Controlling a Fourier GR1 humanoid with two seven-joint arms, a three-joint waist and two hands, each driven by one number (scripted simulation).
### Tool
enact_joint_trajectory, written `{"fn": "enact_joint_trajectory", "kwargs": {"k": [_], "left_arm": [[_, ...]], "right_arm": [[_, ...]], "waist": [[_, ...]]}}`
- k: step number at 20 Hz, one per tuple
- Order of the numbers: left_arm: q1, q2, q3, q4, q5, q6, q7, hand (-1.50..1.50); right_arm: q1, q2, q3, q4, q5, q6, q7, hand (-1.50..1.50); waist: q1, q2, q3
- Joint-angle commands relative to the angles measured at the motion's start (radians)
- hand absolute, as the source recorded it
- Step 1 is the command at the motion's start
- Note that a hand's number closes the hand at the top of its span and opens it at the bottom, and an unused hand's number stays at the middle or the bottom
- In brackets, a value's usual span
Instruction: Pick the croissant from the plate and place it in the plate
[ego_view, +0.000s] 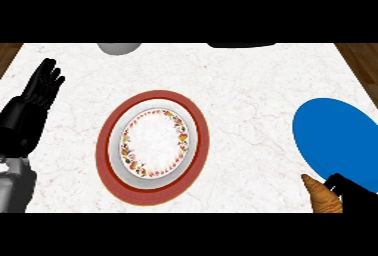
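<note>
Croissant (322, 196) at lower right of frame, cut off by the bottom edge, pinched by the right hand (347, 189), itself mostly hidden beyond the lower right corner. Just beside the lower rim of the blue plate (332, 135), partly cropped by the right edge. Left hand (37, 95) at upper left, fingers straight and close together, pointing up, resting. Floral-rimmed white plate (155, 142) at centre, seated on a red round mat (193, 112). Grey object (118, 48) and dark object (240, 45) at top edge, both cropped, hard to identify. Wide bare marble counter (244, 85) between centre plate and blue plate. Wood surface (9, 52) showing past both upper corners. No legible writing anywhere.
</note>
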Motion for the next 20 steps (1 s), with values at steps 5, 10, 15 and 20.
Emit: {"fn": "enact_joint_trajectory", "kwargs": {"k": [5,10,15,20], "left_arm": [[-0.035,-0.023,-0.022,0.025,-0.008,-0.002,0.002,0.00],[-0.053,-0.020,-0.036,0.020,-0.013,-0.019,0.012,0.00],[-0.105,-0.020,-0.034,0.015,-0.009,-0.019,0.056,0.00],[-0.078,-0.038,-0.026,0.075,-0.031,-0.026,-0.023,0.00]], "right_arm": [[0.070,0.060,0.223,-0.411,0.159,-0.063,0.012,1.50],[-0.022,0.167,0.398,-0.470,0.227,-0.049,0.051,1.50],[-0.250,0.357,0.529,-0.372,0.300,0.098,0.159,1.50],[-0.505,0.485,0.531,-0.178,0.250,0.142,0.269,1.50]], "waist": [[0.039,0.010,0.002],[0.053,0.012,0.001],[0.070,0.016,0.000],[0.070,0.019,0.002]]}}
